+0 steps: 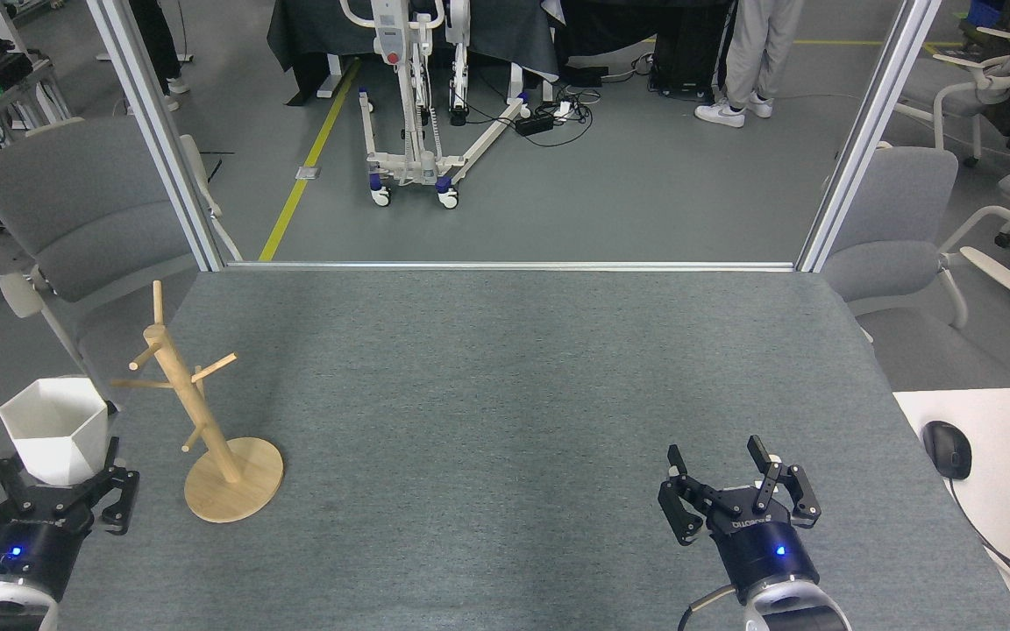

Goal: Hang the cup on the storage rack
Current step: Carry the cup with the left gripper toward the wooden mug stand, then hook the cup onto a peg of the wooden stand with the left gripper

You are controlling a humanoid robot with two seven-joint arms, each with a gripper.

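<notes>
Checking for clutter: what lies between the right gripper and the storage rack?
In the head view, only bare grey table lies between the empty right gripper and the storage rack. The cup sits in the left gripper, beyond the rack.

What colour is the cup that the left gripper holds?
Plain matte white, no pattern; the cup shows in the head view, in the left gripper.

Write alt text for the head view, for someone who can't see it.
A robot's left gripper holds a white faceted cup upright just left of a wooden storage rack on a grey table. Its right gripper hovers open and empty at lower right; chairs and equipment stand beyond.
</notes>
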